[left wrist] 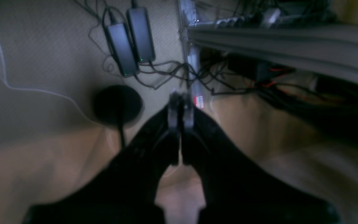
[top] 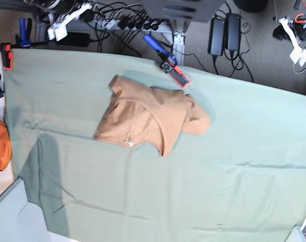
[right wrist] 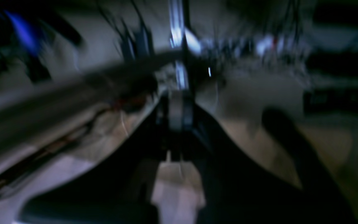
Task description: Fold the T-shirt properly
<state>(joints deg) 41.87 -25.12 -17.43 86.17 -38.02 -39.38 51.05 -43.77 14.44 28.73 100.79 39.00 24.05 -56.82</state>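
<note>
I'm seeing the left gripper [left wrist: 180, 107] with its jaws pressed together on nothing, hanging over bare floor — two black power bricks [left wrist: 130, 40] lying beyond its tips. The right gripper [right wrist: 179, 109] is badly smeared by blur, but it looks pressed together too, gripping nothing. The T-shirt [top: 150, 121] is lying crumpled on the green tablecloth [top: 233, 176] — well apart from both tools.

From overhead our base view looks straight down on the green tablecloth [top: 233, 176]. Our two wrist views look along their own closed fingers toward the floor, sharing the black power bricks [left wrist: 132, 40] with the base view.
</note>
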